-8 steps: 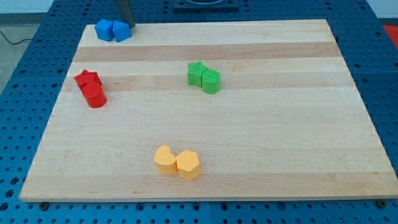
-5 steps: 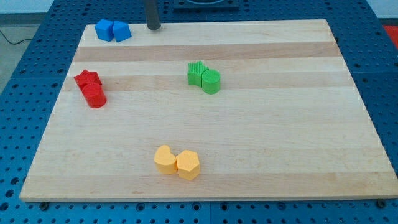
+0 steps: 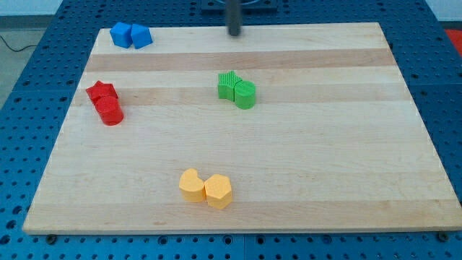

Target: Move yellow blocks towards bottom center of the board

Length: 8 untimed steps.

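Note:
Two yellow blocks lie touching near the view's bottom centre: a heart-shaped yellow block (image 3: 190,185) on the left and a yellow hexagonal block (image 3: 218,191) on the right. My tip (image 3: 235,33) is at the board's top edge, near the middle, blurred by motion. It is far above the yellow blocks and a little above the green pair.
Two green blocks (image 3: 237,89) touch above the board's middle. A red star block (image 3: 102,92) and a red cylinder (image 3: 110,111) touch at the left. Two blue blocks (image 3: 131,35) sit at the top left corner. The wooden board (image 3: 325,144) lies on a blue pegboard.
My tip has moved right along the top edge, from beside the blue blocks to the top centre. No block has moved.

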Each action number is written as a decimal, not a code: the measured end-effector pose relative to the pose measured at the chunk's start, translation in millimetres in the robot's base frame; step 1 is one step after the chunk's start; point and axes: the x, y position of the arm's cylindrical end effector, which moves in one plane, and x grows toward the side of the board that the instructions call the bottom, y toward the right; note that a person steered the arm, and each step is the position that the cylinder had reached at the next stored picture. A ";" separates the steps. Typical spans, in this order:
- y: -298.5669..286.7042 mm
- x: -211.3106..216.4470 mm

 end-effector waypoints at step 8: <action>-150.8 264.1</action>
